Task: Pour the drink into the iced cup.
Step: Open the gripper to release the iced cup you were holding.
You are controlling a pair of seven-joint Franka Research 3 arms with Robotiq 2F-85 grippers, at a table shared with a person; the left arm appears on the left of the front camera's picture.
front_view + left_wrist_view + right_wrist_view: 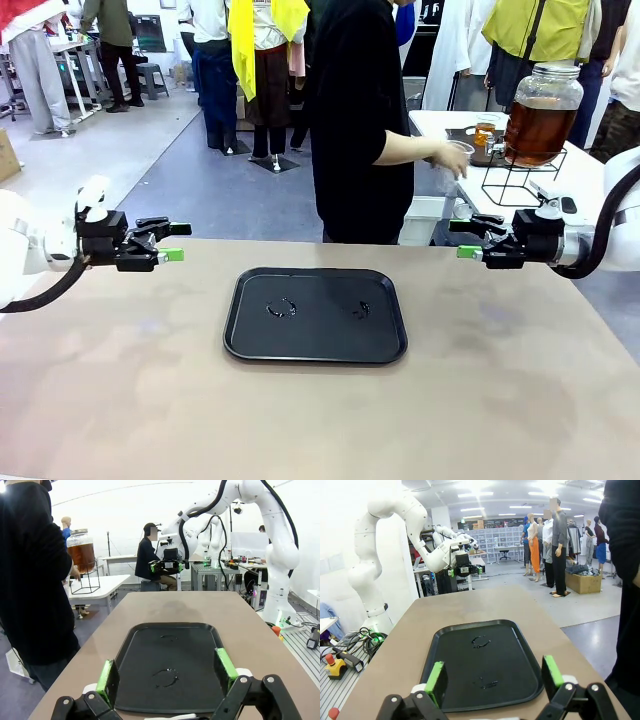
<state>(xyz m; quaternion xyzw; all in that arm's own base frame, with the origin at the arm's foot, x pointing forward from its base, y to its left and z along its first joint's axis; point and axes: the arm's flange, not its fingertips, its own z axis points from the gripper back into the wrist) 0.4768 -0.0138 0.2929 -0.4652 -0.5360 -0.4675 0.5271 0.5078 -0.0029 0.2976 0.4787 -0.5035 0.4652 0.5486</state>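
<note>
- Drink is sitting in the glass dispenser jar (543,112) on its wire stand (520,180), over on the white side table (585,175) behind the worktop, well apart from both arms.
- A clear cup (461,152) seems to be in the person's hand (452,157) just beside the jar; whether there is ice in it is too small to tell.
- The person (360,110) is standing at the far edge, turned towards that side table and reaching to it.
- A black tray (316,315) is lying in the middle of the worktop (120,400), carrying only a couple of wet ring marks.
- The left tool (170,243) is hovering above the worktop's left side, its green pads spread wide and gripping nothing.
- The right tool (465,240) is hovering opposite, likewise spread and empty, pointing in towards the tray.
- Judging by this, the pouring is not yet under way; neither the cup nor a drink vessel is standing within the arms' reach.
- Risks from here, as I am reading it: a wet tray may be letting a cup slide when it is set down or nudged; a clear cup may be crushing or slipping under a hard or off-centre pinch; and an arm moving while the person's hand is coming across could be bumping it and spilling the drink.
</note>
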